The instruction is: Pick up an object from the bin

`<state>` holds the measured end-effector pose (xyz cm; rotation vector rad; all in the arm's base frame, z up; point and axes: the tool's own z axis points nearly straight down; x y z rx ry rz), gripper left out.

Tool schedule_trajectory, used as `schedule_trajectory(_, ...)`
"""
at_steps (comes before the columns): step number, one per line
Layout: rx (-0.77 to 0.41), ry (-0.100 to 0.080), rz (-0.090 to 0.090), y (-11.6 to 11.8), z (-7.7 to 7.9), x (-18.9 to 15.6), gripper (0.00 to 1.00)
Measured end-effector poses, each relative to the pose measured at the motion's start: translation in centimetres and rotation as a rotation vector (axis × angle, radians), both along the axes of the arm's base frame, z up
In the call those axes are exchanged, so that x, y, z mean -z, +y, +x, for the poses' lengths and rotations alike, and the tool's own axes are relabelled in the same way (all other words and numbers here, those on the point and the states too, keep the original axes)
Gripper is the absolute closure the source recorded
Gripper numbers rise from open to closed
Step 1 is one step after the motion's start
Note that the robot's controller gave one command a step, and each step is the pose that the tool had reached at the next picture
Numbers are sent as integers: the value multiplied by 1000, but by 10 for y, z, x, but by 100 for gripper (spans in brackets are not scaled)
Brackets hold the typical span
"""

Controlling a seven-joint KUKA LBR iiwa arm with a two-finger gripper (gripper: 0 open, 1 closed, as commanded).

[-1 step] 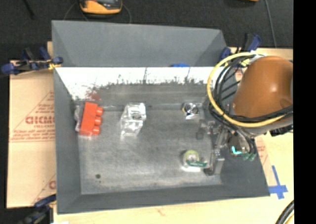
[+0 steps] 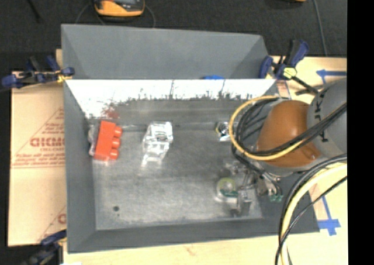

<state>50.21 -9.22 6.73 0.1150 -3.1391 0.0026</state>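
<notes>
My gripper [image 2: 244,192] is low in the bin's near right corner, under the orange wrist cover. A small round pale-green thing [image 2: 226,186] lies right against its left side, and I cannot tell whether it is held. A small shiny blue-and-white thing [image 2: 222,131] lies further back, near the right wall.
A red-orange toy block [image 2: 107,140] lies at the left of the bin floor. A clear plastic piece [image 2: 157,141] lies in the middle. The arm with its cable loops covers the bin's right side.
</notes>
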Motion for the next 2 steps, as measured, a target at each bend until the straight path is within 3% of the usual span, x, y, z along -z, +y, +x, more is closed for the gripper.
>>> schedule_trajectory(1, -344, -6, -1, -40, -3, -40, 0)
schedule_trajectory(2, -332, -17, -3, 3, -20, -4, 0)
